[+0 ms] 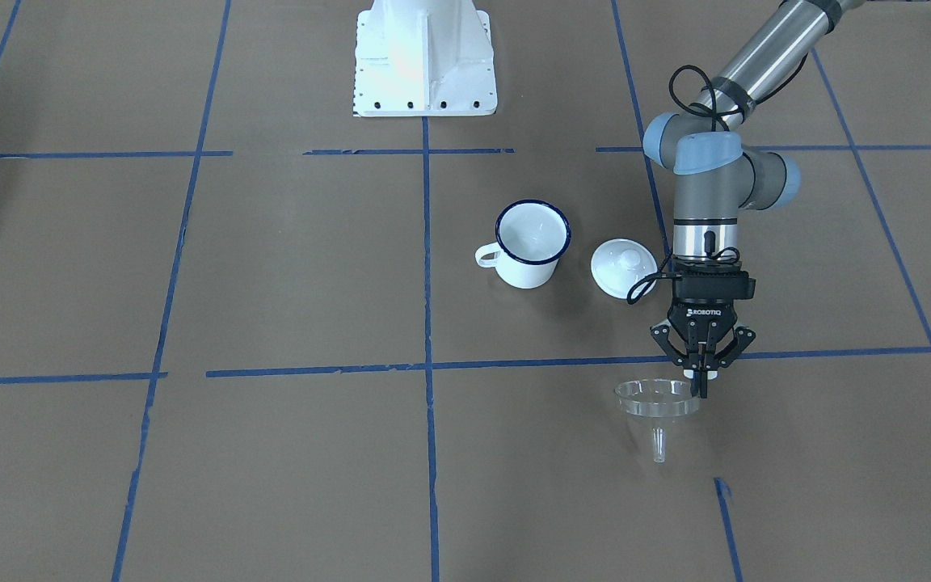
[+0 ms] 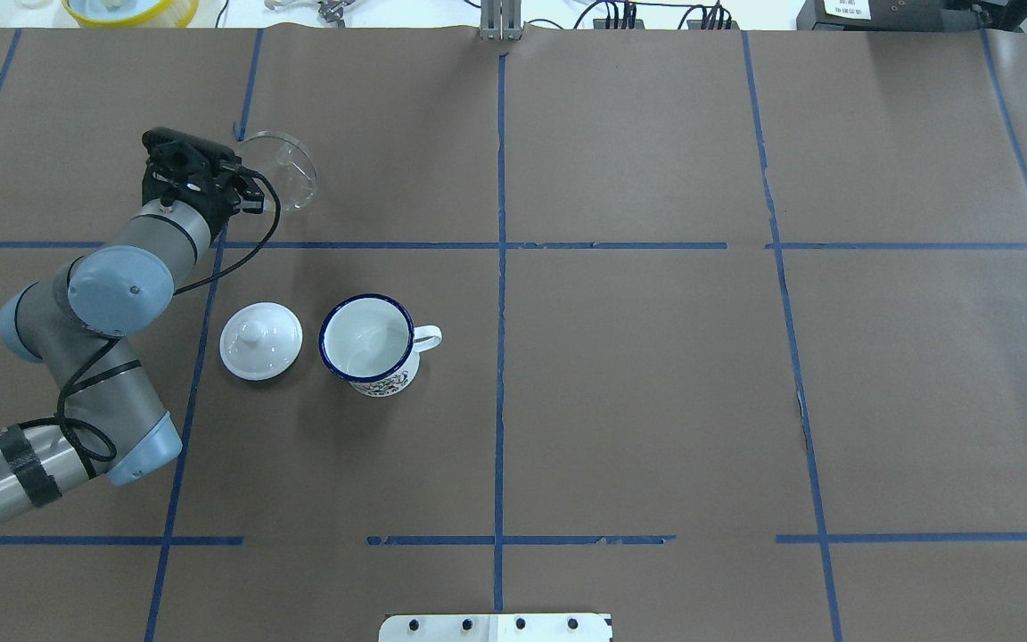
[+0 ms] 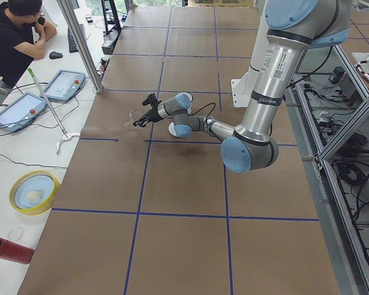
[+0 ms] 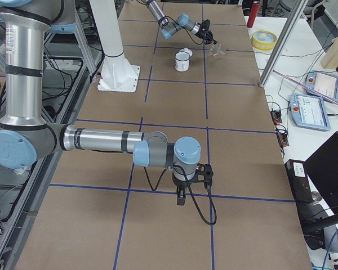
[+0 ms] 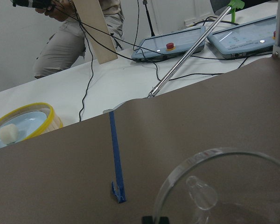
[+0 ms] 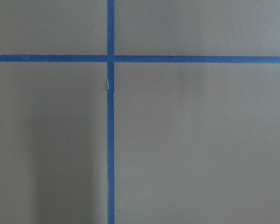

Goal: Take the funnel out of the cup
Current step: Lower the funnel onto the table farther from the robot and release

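The clear funnel [image 1: 658, 400] hangs upright, spout down, well apart from the cup and close over the brown table. My left gripper [image 1: 702, 380] is shut on the funnel's rim, pinching its edge from above. From the left wrist view the funnel [image 5: 224, 186] fills the lower right, with the fingertips [image 5: 155, 219] just showing at the bottom edge. The white cup [image 1: 532, 242] with the dark blue rim stands upright and holds nothing; overhead, the cup [image 2: 366, 343] lies nearer the robot than the funnel [image 2: 286, 169]. My right gripper [image 4: 180, 197] hovers over bare table far from both; it is open.
A round white lid [image 1: 623, 268] with a knob lies beside the cup, between it and the left arm. The white robot base [image 1: 425, 61] stands behind. A yellow-rimmed bowl [image 2: 130, 9] and control tablets [image 5: 177, 44] sit past the table's far edge, where a person [image 3: 15, 37] sits.
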Controlling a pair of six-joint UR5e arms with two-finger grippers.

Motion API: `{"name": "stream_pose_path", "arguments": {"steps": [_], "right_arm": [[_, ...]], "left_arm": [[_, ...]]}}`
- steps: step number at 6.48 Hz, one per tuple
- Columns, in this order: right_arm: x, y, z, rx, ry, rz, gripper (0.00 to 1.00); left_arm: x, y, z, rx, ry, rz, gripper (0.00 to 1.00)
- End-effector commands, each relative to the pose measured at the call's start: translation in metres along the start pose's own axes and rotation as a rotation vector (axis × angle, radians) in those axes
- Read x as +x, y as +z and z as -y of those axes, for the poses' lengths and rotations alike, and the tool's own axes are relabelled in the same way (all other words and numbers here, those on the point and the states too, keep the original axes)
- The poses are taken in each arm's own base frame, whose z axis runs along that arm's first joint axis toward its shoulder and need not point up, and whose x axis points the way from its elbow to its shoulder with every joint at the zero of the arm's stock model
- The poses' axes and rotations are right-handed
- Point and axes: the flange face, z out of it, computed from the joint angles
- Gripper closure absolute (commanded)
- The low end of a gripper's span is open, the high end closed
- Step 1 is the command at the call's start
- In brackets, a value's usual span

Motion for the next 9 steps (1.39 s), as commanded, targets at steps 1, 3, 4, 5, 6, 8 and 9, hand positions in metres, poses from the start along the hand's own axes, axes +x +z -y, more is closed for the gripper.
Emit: {"name": "stream_pose_path", "arguments": {"steps": [1, 3, 4, 5, 6, 8, 9], "right_arm": [[0.000, 0.000, 0.000, -0.001, 0.001, 0.000, 0.00], [0.000, 0.000, -0.001, -0.001, 0.001, 0.000, 0.00], [0.000, 0.000, 0.000, 0.000, 0.000, 0.000, 0.00], [0.000, 0.000, -0.001, -0.001, 0.001, 0.000, 0.00], [0.000, 0.000, 0.000, -0.001, 0.001, 0.000, 0.00], [0.000, 0.000, 0.000, 0.000, 0.000, 0.000, 0.00], [0.000, 0.000, 0.000, 0.000, 0.000, 0.000, 0.00]], "left_arm": [[0.000, 0.003, -0.009, 0.024, 0.000, 0.015, 1.00], [0.001, 0.003, -0.009, 0.024, 0.000, 0.013, 0.14], [0.001, 0.002, -0.008, 0.030, -0.004, 0.008, 0.00], [0.000, 0.001, -0.008, 0.039, -0.011, -0.001, 0.00], [0.000, 0.000, -0.008, 0.041, -0.013, -0.002, 0.00], [0.004, -0.009, 0.004, 0.059, 0.017, -0.030, 0.00], [0.004, -0.027, 0.032, 0.101, 0.065, -0.059, 0.00]]}}
